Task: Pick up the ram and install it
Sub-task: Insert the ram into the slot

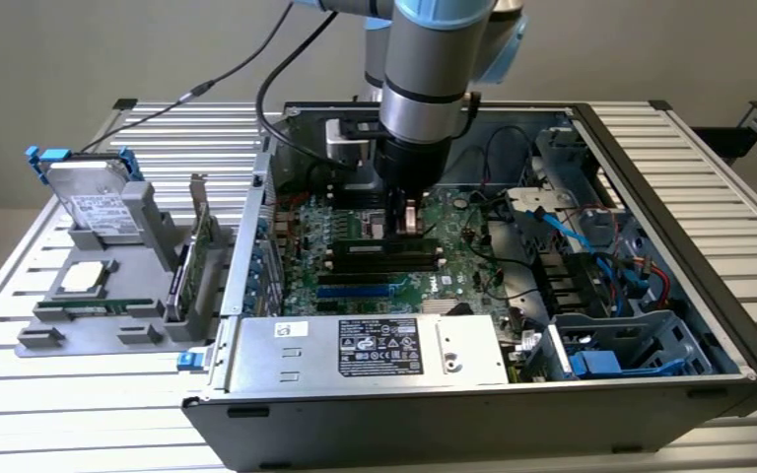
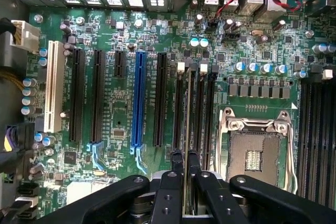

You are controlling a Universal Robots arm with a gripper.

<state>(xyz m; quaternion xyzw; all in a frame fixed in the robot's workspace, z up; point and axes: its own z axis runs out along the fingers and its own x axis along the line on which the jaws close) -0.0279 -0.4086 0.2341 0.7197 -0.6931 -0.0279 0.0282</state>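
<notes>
The ram [image 2: 187, 108], a thin green circuit-board stick, is clamped edge-on in the nearly closed black two-finger gripper [image 2: 185, 156]. Its long axis is held parallel to the black memory slots [image 2: 201, 108], directly over them.

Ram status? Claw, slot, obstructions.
Claw shut on the ram. Stick edge-on, lined along the black memory slots beside the empty CPU socket. Seating unclear. No obstruction seen.

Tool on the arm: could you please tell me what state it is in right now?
Tool: closed, holding the ram edge-on over the motherboard.
</notes>
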